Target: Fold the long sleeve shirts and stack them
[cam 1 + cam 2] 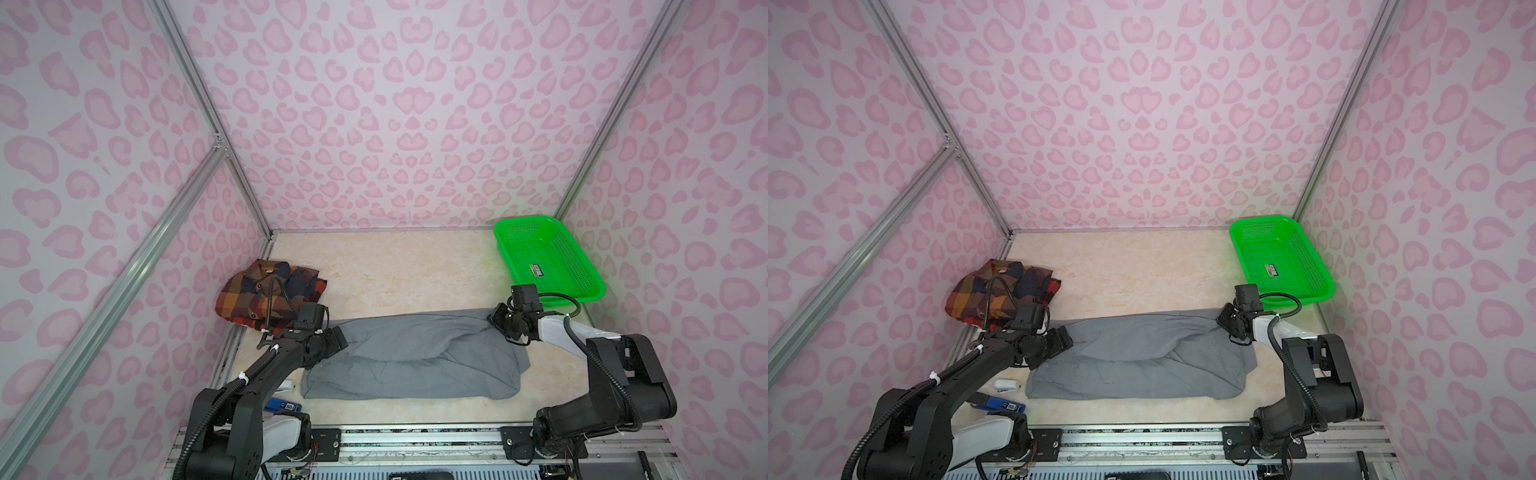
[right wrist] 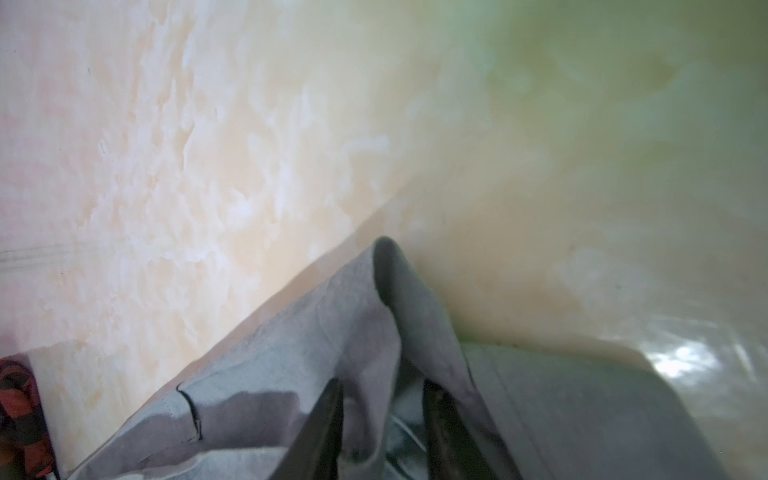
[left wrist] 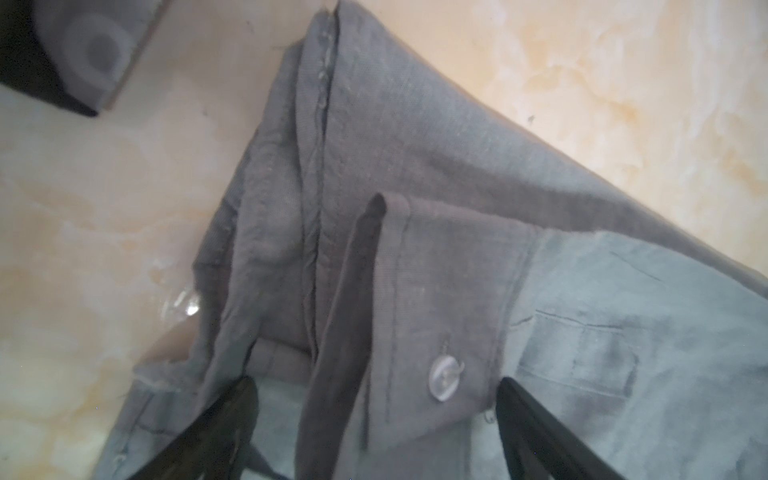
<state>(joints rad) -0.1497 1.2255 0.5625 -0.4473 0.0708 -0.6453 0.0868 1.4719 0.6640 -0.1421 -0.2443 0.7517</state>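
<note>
The beige tabletop (image 1: 415, 266) carries the gray shirt (image 1: 415, 357), a long rumpled fold near the front edge, with the plaid shirt (image 1: 257, 295) bunched by the left wall (image 1: 124, 249) and bare room behind. Reaching in low, the left claw (image 1: 339, 337) stands spread over a cuff (image 3: 444, 299); the right claw (image 1: 495, 319) straddles a raised fold, and we cannot tell if it pinches.

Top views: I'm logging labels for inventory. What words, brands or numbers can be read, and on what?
Nothing is legible.
Sticker inside the green basket: print too small to read.
Label on the blue object: blurred, unreadable.
Gray shirt and plaid shirt: no lettering visible.
</note>
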